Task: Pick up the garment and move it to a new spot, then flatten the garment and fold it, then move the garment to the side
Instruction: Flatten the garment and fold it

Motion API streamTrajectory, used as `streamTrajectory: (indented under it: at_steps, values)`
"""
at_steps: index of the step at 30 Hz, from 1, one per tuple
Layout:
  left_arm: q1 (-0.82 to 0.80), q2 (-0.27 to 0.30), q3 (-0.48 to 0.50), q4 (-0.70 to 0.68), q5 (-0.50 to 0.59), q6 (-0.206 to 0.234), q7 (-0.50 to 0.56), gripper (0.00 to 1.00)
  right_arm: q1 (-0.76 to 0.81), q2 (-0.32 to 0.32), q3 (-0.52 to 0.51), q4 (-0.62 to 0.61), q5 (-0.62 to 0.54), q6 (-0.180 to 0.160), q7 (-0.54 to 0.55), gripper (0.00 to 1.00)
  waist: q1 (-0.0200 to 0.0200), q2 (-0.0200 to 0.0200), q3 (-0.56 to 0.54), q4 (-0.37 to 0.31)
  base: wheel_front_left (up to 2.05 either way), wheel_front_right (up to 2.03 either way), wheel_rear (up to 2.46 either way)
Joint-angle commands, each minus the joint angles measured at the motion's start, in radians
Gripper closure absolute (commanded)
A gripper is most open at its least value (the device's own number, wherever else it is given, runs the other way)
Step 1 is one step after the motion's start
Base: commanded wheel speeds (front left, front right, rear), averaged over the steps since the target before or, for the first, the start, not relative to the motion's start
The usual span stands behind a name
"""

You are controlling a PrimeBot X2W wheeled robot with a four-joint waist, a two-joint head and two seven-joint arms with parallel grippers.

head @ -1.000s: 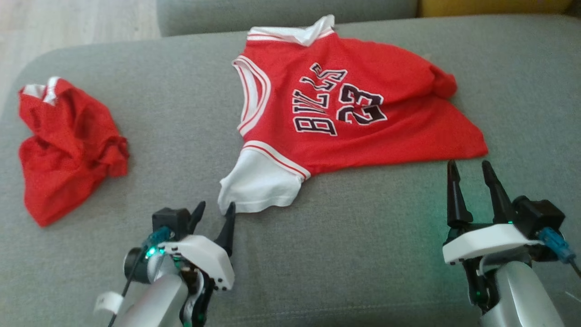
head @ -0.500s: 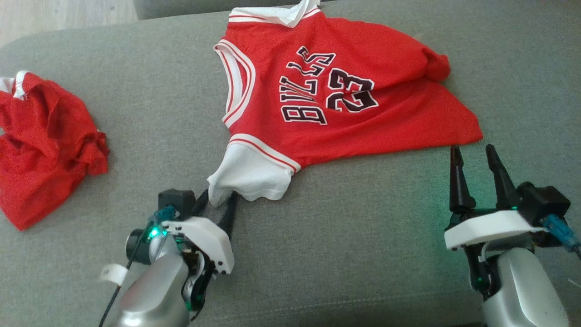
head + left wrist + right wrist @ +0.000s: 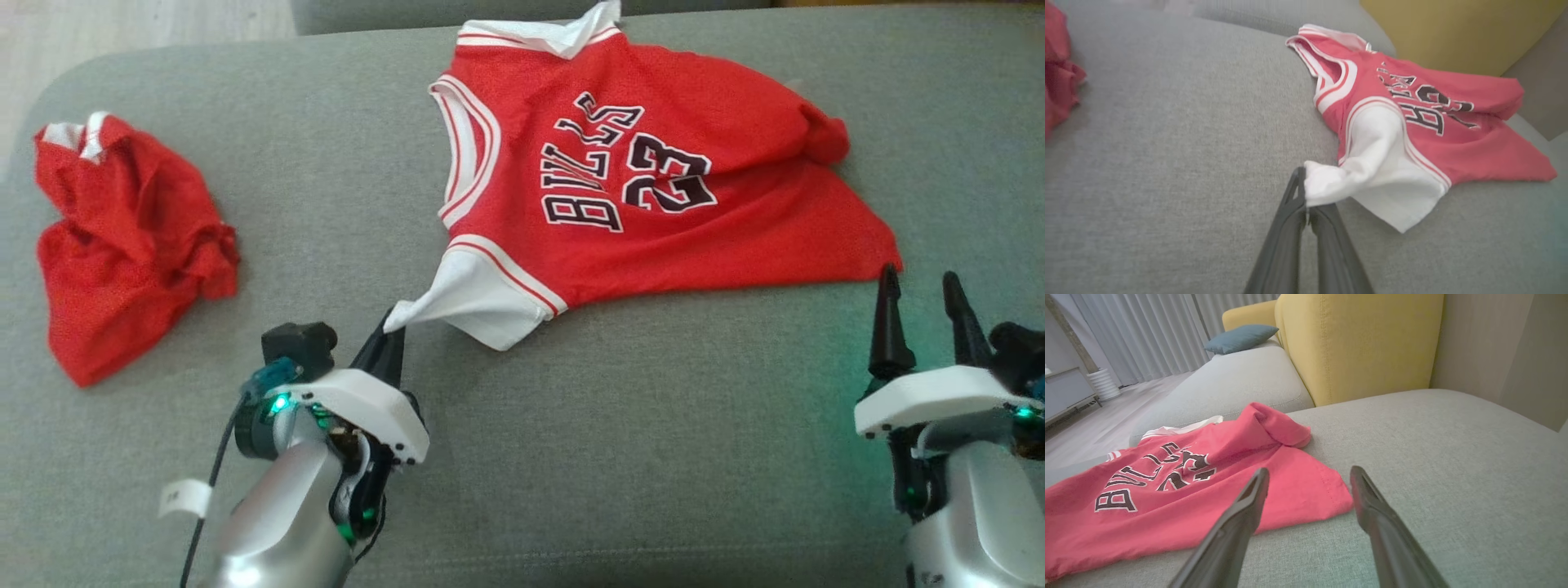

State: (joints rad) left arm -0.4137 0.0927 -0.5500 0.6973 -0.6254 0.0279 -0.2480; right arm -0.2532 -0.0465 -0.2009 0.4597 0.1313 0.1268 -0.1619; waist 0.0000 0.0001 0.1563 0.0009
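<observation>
The garment is a red jersey with black "BULLS 23" lettering and white sleeves, spread on the grey sofa cushion. My left gripper is shut on the corner of the near white sleeve, which is drawn up into a point. In the left wrist view the closed gripper pinches that sleeve beside the garment. My right gripper stands open just below the jersey's right hem corner. In the right wrist view the gripper brackets that corner of the garment without holding it.
A second red cloth lies crumpled at the cushion's left end, also at the left wrist view's edge. A yellow sofa back and a blue pillow rise behind. The floor begins past the cushion's far left corner.
My left gripper has closed on the white sleeve's corner and pulled it taut. The head camera has shifted. The right gripper stays open, now nearer the hem corner.
</observation>
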Motion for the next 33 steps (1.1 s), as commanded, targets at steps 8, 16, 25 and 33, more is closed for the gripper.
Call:
streamTrajectory:
  at_steps: [8, 16, 25, 33]
  values:
    - [0.042, 0.025, 0.114, -0.245, 0.068, 0.034, -0.013, 1.0, -0.122, -0.004, -0.084, 0.138, 0.017, 0.004, 0.073, 0.0, 0.0, -0.0001, 0.001, 0.038, 0.0, 0.0, 0.0]
    - [0.083, 0.011, 0.15, -0.347, 0.121, 0.03, -0.014, 1.0, -0.232, -0.004, -0.158, 0.326, 0.027, 0.004, 0.103, 0.0, 0.0, -0.0001, 0.022, 0.055, 0.0, 0.0, 0.0]
    - [0.095, -0.007, 0.157, -0.355, 0.147, 0.012, -0.014, 1.0, -0.322, -0.004, -0.181, 0.506, -0.012, 0.004, 0.078, 0.0, 0.0, -0.0001, 0.043, 0.069, 0.0, 0.0, 0.0]
    - [0.098, -0.013, 0.174, -0.34, 0.154, 0.003, -0.014, 1.0, -0.372, -0.004, -0.166, 0.591, -0.007, 0.004, 0.004, 1.0, 0.0, -0.0001, 0.04, 0.063, 0.0, 0.0, 0.0]
